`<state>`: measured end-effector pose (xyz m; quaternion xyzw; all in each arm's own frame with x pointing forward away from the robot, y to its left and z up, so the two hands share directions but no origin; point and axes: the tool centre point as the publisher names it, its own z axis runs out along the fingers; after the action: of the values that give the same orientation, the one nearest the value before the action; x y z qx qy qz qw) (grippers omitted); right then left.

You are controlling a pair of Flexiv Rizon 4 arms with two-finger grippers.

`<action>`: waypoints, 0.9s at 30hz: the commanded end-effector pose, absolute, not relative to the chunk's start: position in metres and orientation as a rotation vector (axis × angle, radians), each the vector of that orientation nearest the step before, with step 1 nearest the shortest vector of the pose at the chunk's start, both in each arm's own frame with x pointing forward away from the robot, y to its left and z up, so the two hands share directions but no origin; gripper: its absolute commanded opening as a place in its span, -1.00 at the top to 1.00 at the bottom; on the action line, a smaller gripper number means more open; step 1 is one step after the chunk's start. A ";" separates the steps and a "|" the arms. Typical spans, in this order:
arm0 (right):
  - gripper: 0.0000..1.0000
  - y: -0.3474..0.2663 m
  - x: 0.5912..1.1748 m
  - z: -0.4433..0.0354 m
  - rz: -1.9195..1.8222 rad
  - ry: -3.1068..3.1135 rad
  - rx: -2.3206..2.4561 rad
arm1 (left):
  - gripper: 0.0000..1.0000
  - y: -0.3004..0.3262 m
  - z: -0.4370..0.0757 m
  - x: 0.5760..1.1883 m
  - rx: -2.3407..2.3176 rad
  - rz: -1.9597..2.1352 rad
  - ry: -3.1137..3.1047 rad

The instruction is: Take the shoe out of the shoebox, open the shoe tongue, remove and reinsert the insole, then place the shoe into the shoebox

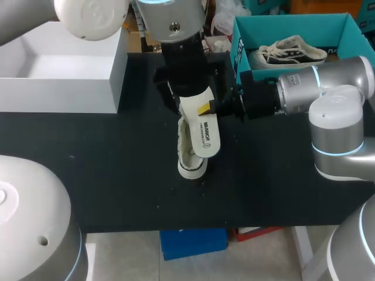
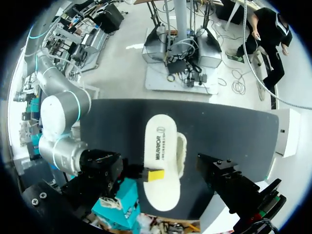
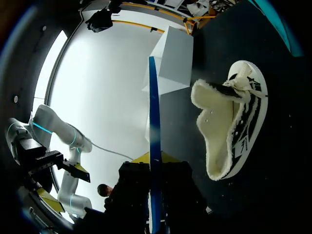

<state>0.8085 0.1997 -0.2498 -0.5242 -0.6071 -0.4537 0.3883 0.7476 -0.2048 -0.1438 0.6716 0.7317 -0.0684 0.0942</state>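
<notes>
Table (image 1: 117, 175); right arm (image 1: 304, 88) horizontal, jaws clamping insole (image 1: 206, 134).

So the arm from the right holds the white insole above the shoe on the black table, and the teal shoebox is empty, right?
Not quite. The teal shoebox is not empty: the head view shows a second shoe lying in it. The rest stands: the right gripper holds the white insole above the shoe on the black table.
</notes>
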 end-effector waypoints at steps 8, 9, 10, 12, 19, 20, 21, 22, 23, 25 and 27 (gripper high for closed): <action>1.00 0.201 0.809 -0.251 -1.156 -1.543 -1.335 | -1.00 -0.202 -0.176 0.746 1.989 -0.218 2.118; 1.00 0.201 0.809 -0.251 -1.156 -1.543 -1.335 | -1.00 -0.202 -0.177 0.747 1.987 -0.218 2.120; 1.00 0.201 0.809 -0.251 -1.156 -1.543 -1.335 | -1.00 -0.202 -0.178 0.748 1.987 -0.216 2.119; 1.00 0.201 0.809 -0.251 -1.156 -1.543 -1.335 | -1.00 -0.202 -0.180 0.750 1.983 -0.222 2.123; 1.00 0.201 0.809 -0.251 -1.156 -1.543 -1.335 | -1.00 -0.205 -0.182 0.755 1.976 -0.226 2.121; 1.00 0.201 0.809 -0.251 -1.156 -1.543 -1.335 | -1.00 -0.205 -0.181 0.755 1.978 -0.228 2.117; 1.00 0.201 0.809 -0.251 -1.156 -1.543 -1.335 | -1.00 -0.206 -0.181 0.756 1.979 -0.227 2.115; 1.00 0.201 0.809 -0.251 -1.156 -1.543 -1.335 | -1.00 -0.207 -0.181 0.757 1.982 -0.227 2.111; 1.00 0.201 0.809 -0.251 -1.156 -1.543 -1.335 | -1.00 -0.208 -0.181 0.758 1.983 -0.227 2.110; 1.00 0.201 0.809 -0.251 -1.156 -1.543 -1.335 | -1.00 -0.208 -0.181 0.762 1.984 -0.228 2.110; 1.00 0.201 0.809 -0.251 -1.156 -1.543 -1.335 | -1.00 -0.208 -0.180 0.767 1.982 -0.228 2.113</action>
<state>0.8085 0.1997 -0.2498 -0.5243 -0.6071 -0.4537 0.3883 0.7599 -0.2059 -0.1789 0.6758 0.7234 -0.0755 0.1200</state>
